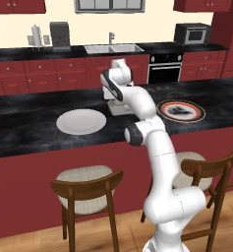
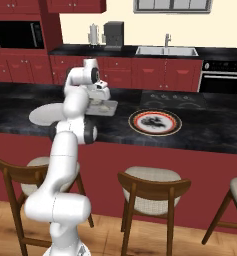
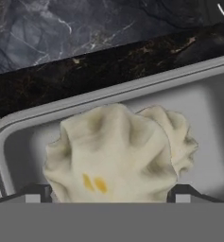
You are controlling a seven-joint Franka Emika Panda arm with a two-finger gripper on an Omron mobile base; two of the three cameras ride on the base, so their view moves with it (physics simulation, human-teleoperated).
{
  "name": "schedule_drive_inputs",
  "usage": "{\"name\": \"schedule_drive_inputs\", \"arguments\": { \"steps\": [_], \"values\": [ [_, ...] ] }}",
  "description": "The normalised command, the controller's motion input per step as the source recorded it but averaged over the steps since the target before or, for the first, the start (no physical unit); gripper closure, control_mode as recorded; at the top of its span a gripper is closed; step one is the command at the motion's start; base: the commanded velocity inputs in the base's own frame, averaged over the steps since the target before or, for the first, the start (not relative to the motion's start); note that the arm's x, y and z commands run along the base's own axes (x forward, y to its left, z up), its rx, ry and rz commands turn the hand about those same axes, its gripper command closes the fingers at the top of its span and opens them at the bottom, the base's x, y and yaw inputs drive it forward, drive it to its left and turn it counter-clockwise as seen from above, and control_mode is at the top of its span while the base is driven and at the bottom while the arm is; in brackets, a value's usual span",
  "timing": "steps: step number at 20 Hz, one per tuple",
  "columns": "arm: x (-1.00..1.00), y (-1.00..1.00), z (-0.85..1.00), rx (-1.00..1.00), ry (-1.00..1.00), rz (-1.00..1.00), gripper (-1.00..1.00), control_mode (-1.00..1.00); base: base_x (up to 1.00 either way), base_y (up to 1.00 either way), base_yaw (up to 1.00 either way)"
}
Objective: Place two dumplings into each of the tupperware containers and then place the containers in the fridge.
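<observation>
Evidently, two soft, easily squashed dumplings (image 3: 114, 156) are seen, one lying inside a light, stiff tupperware container (image 3: 19, 127) on the bench (image 1: 34, 133), the other held above it by the claw (image 3: 111, 194), and the container is judged best taken by its rim.

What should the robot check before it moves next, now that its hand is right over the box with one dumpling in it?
1. Two dumplings in the box: not yet. A big front dumpling is still held, and a second dumpling behind it lies inside the tupperware container.
2. Gripper let go: not yet. Its jaws grip the front dumpling.
3. Dumpling free of the fingertips: not yet, it is held between them.
4. Container flat on the counter: ok, seen under the hand in the right base view.
5. White plate free of dumplings: ok.
6. Second container filled: cannot tell.
</observation>
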Motion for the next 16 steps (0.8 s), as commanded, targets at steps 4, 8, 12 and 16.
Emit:
{"name": "schedule_drive_inputs", "arguments": {
  "steps": [4, 8, 12, 16],
  "values": [
    [-0.23, -0.06, -0.17, 0.00, 0.00, 0.00, 1.00, -1.00, 0.00, 0.00, 0.00],
    [0.00, 0.36, -0.33, 0.00, 0.00, 0.00, -1.00, -1.00, 0.00, 0.00, 0.00],
    [-0.01, 0.03, -0.03, 0.00, 0.00, 0.00, -1.00, -1.00, 0.00, 0.00, 0.00],
    [-0.07, 0.00, 0.07, 0.00, 0.00, -0.03, -1.00, -1.00, 0.00, 0.00, 0.00]
  ]
}}
